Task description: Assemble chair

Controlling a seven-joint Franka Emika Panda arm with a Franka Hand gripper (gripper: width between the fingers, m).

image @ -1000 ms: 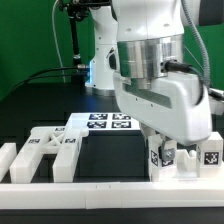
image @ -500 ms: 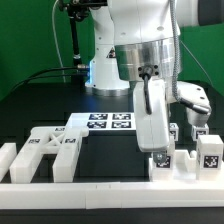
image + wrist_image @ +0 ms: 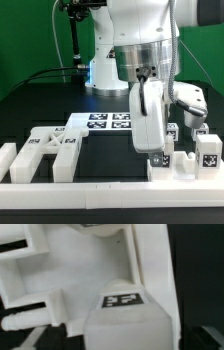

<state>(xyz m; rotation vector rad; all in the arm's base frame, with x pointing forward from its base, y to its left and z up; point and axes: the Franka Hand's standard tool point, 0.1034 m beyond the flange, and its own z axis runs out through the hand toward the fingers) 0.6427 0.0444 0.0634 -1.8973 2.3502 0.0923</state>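
Exterior view: gripper [image 3: 160,152] hangs low over chair parts [image 3: 205,152] at the exterior view's right; whether its jaws are apart or clamped, I cannot tell. Likely step: seating a piece; next, lift straight clear. One gripper, one marker board [image 3: 105,122], two part groups.

Black table [image 3: 30,105], white chair parts [image 3: 52,155]

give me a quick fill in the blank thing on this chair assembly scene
1. The table is ____ in colour.
2. The marker board carries tags printed in black and ____.
3. In the exterior view, the arm reaches down over chair parts on that view's ____ side.
4. The backdrop behind the robot is ____.
Missing words: black, white, right, green.
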